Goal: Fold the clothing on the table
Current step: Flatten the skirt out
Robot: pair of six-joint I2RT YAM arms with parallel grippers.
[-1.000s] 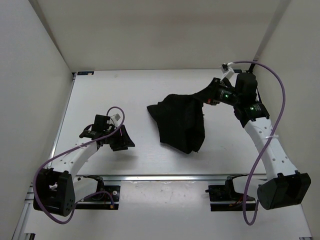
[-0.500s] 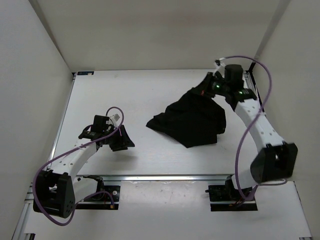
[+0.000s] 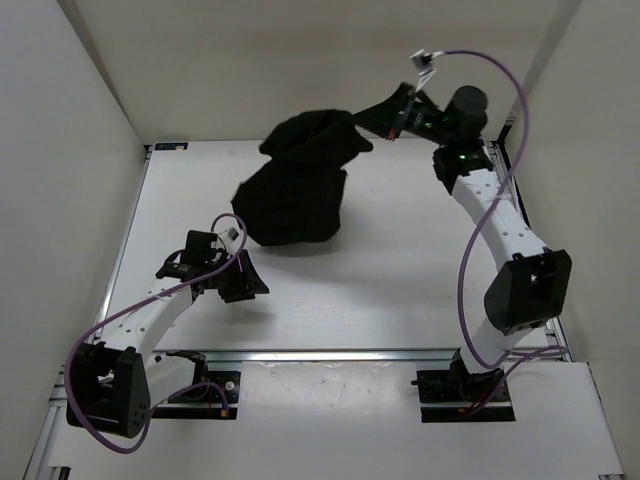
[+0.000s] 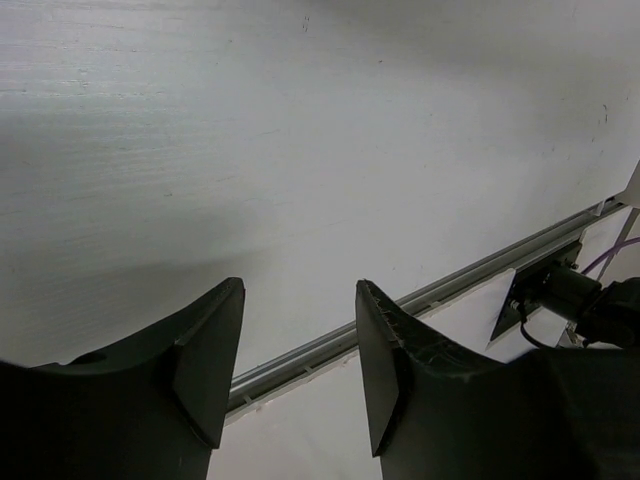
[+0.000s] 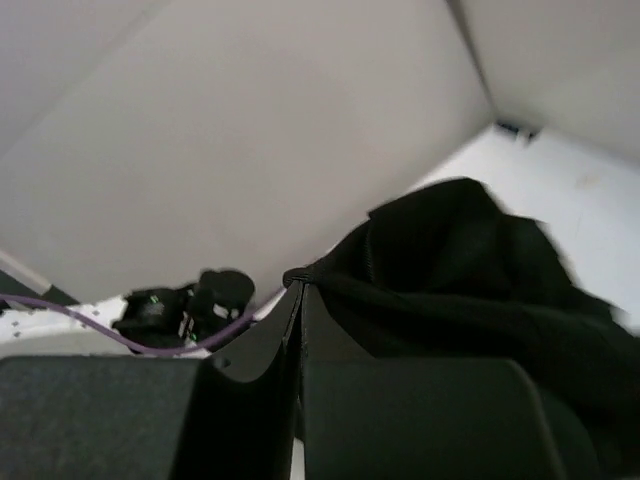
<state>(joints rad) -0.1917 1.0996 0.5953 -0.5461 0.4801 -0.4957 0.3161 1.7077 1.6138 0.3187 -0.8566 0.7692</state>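
**A:** Where do we find the clothing (image 3: 295, 190)?

**B:** We see it held up as a dark, bunched mass over the far left-centre part of the surface (image 3: 420, 270). It hangs from the right gripper (image 3: 372, 117). From overhead, its top sits in front of the back wall (image 3: 250, 60). We cannot tell whether its lowest fold touches the surface.

**A:** And that gripper?

**B:** Clenched on a corner of the fabric. From the right wrist we see its two fingers pressed flat together. Black cloth is pinched at their tips and spills away beyond them.

**A:** What do we make of the left gripper (image 3: 245, 283)?

**B:** Released. Its jaws are partly open, low over the near left part of the surface and well apart from the clothing. Its wrist view shows pale wood grain between the fingers (image 4: 205, 350). A metal rail (image 4: 440, 290) runs along the near edge.

**A:** How do we describe the room?

**B:** We are boxed in by plain off-white walls. The back wall, the left wall (image 3: 60, 180) and the right wall (image 3: 600, 150) each meet the white surface at its edges. A small blue mark (image 3: 170, 147) sits at the far left corner. We also see a rail along the left side of the surface. A purple cable (image 3: 478, 52) arcs above the right arm, and another trails along the left arm.
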